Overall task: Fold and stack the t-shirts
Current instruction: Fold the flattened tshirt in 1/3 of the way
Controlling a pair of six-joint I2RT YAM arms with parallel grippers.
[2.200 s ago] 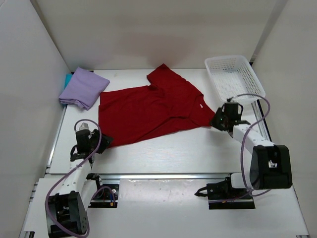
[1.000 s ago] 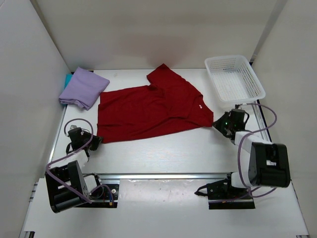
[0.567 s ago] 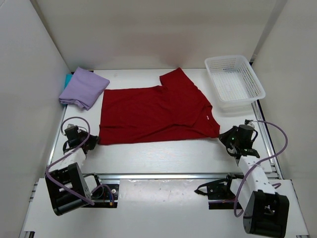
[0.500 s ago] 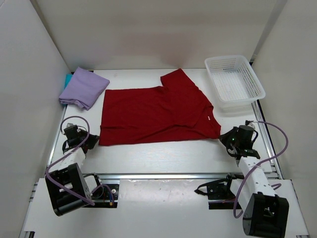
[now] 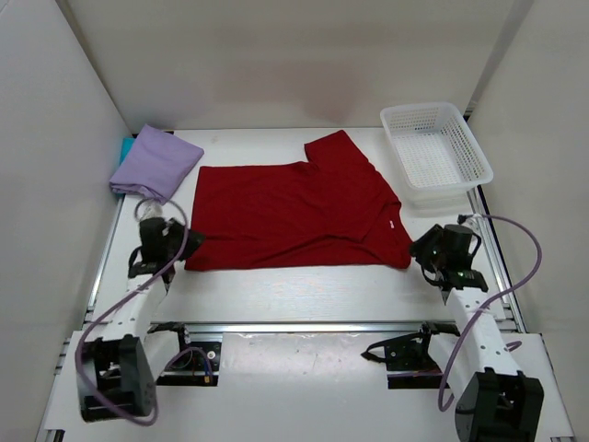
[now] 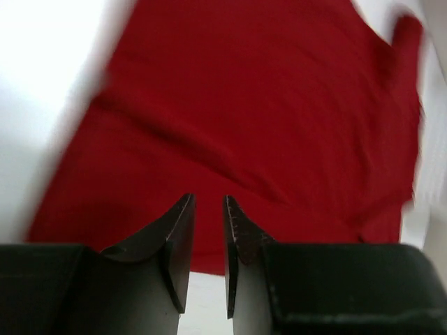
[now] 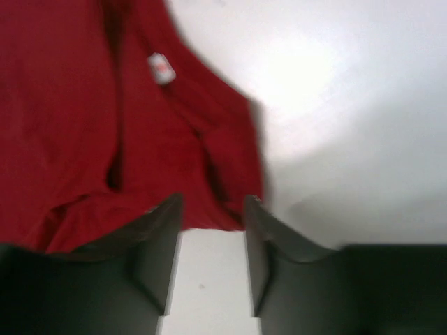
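White table (image 5: 276,287), red t-shirt (image 5: 294,212) lengthwise left-right, collar (image 5: 396,230) right

The top view is bright and sharp, with soft shadows only. Both wrist views are blurry. The white table (image 7: 335,84) glares there, and the red t-shirt (image 6: 265,105) looks smeared.
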